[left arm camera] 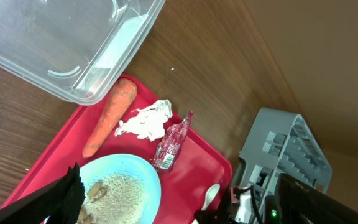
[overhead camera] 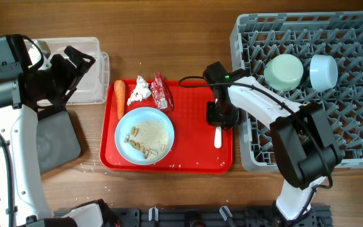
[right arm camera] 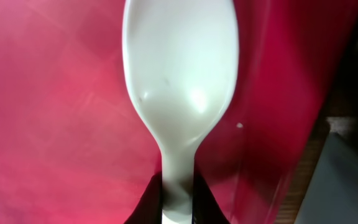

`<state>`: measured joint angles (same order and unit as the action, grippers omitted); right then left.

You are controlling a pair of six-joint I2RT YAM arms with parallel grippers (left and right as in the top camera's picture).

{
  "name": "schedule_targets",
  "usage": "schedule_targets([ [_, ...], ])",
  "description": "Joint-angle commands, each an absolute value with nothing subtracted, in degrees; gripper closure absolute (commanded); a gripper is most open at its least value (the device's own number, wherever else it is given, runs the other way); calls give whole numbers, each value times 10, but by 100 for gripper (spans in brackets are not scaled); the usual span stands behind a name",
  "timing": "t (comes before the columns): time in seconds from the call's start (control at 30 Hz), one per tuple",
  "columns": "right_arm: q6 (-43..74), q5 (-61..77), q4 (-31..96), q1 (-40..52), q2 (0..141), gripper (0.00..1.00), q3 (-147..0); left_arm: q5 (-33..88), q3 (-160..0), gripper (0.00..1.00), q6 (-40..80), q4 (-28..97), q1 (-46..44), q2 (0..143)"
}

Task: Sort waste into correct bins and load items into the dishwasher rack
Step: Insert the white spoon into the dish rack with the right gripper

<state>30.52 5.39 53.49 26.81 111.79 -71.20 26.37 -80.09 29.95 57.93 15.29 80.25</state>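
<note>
On the red tray (overhead camera: 194,148), the right tool (overhead camera: 220,121) pinches the spoon (overhead camera: 218,137) by its handle; the left tool (overhead camera: 79,74) hangs wide open, empty, by the tub (overhead camera: 87,47).

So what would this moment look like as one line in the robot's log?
right claw: shut on white spoon at red tray | left claw: open, by clear tub | rack: mint-green bowl, light-blue bowl

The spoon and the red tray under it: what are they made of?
The spoon looks like white plastic: smooth, slightly glossy, with soft highlights in its bowl. The red tray is probably hard plastic too, judging by its even colour and faint sheen, though the look alone cannot confirm it.
</note>
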Motion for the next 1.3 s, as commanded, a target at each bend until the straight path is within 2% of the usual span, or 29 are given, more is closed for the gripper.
schedule_targets([
  [0.0,278,60,529,267,1061,96,-731,262,-805,0,305,579,156,799],
  [0.13,255,55,528,253,970,95,-760,263,-805,0,305,579,156,799],
  [0.3,219,-29,528,180,869,94,-763,262,-805,0,305,579,156,799],
  [0.4,114,-35,512,134,866,94,-763,263,-805,0,305,579,156,799],
  [0.57,47,-35,485,117,922,91,-762,263,-805,0,305,579,156,799],
  [0.6,45,-36,483,117,936,87,-762,263,-805,0,305,579,156,799],
  [0.67,45,-36,477,117,955,66,-762,263,-805,0,305,579,156,799],
  [0.7,45,-33,476,117,957,59,-762,263,-805,0,305,579,156,799],
  [0.77,47,-2,475,118,948,55,-763,263,-805,0,305,579,156,799],
  [0.9,54,107,471,118,878,51,-767,263,-805,0,305,579,156,799],
  [1.07,62,157,462,118,756,45,-767,263,-805,0,305,579,156,799],
  [1.1,62,180,458,118,731,34,-767,263,-805,0,305,579,156,799],
  [1.13,65,211,453,118,700,1,-767,262,-805,0,305,579,156,799],
  [1.2,100,246,436,118,652,0,-767,262,-805,0,305,579,156,799],
  [1.27,200,247,427,118,607,0,-767,262,-805,0,305,579,156,799],
])
